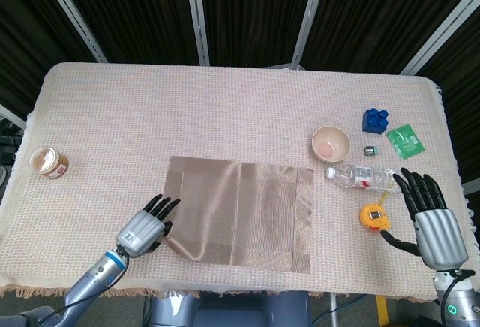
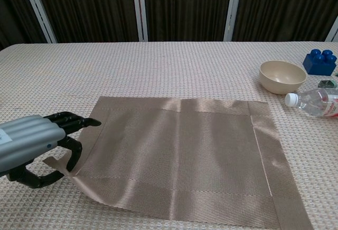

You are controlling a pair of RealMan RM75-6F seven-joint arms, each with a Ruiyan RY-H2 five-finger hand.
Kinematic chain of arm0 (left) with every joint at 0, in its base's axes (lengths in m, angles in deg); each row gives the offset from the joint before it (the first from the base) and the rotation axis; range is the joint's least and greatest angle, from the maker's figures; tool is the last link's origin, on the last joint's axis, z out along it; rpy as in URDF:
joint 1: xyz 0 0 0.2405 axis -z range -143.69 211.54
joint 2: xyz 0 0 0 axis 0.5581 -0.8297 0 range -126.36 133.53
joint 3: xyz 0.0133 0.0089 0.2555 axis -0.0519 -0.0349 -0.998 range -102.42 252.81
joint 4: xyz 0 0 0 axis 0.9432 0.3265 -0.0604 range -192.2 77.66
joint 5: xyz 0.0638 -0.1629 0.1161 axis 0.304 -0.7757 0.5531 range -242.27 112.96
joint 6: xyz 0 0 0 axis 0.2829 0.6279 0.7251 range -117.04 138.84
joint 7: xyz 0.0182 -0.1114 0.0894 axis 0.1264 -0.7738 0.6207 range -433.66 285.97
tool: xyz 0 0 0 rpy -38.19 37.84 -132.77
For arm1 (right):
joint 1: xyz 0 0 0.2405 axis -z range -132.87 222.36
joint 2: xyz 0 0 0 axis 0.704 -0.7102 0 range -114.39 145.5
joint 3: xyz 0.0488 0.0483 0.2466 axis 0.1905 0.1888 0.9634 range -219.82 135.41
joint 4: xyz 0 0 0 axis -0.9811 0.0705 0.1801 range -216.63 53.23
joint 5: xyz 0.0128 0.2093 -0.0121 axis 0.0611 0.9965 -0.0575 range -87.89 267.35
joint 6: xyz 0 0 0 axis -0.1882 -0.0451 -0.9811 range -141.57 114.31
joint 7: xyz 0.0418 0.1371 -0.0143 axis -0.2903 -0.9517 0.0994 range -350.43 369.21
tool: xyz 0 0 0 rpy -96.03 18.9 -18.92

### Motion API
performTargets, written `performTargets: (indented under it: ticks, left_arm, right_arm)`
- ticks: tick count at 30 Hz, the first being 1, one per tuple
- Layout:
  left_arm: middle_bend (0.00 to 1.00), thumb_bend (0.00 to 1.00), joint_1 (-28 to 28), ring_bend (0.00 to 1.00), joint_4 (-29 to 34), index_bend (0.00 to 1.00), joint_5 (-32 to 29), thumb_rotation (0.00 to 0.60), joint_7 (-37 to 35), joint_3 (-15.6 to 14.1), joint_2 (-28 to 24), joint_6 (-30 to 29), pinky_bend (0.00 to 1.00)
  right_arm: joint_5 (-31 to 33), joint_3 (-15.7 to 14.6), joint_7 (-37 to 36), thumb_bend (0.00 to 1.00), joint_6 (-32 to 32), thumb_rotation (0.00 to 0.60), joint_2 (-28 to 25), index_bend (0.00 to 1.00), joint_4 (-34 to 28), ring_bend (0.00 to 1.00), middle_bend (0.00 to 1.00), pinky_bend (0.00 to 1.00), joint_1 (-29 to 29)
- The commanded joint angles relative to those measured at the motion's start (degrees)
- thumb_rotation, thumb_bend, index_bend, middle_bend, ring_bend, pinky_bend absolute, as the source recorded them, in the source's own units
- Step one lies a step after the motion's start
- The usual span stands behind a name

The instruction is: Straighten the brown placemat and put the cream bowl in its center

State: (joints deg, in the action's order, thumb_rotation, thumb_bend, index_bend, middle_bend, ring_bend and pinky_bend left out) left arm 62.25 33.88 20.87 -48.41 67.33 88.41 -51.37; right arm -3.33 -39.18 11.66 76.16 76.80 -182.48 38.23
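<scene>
The brown placemat (image 1: 244, 211) (image 2: 179, 153) lies near the table's front edge, its sides roughly square to the table. My left hand (image 1: 142, 227) (image 2: 37, 145) pinches its near left corner, which is lifted off the cloth. The cream bowl (image 1: 331, 144) (image 2: 282, 76) stands upright and empty to the right, beyond the mat and apart from it. My right hand (image 1: 431, 218) hovers open at the table's front right, holding nothing; the chest view does not show it.
A clear plastic bottle (image 1: 360, 178) (image 2: 314, 102) lies on its side between the bowl and my right hand. A yellow tape measure (image 1: 373, 215), blue brick (image 1: 376, 120) (image 2: 320, 61), green packet (image 1: 405, 141) and a small dark object (image 1: 370, 150) sit right. A small jar (image 1: 49, 163) sits far left.
</scene>
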Motion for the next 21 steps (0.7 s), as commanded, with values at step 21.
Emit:
performTargets:
  ticks: [21]
  left_arm:
    - [0.00,0.44,-1.63,0.00,2.54,0.55,2.14,0.600,2.54,-1.77,-2.13,1.22,0.00]
  right_arm:
    - [-0.63,0.29,0.23,0.00,0.35,0.600,-0.12,0.00,-0.32,0.00,0.00,0.00,0.52]
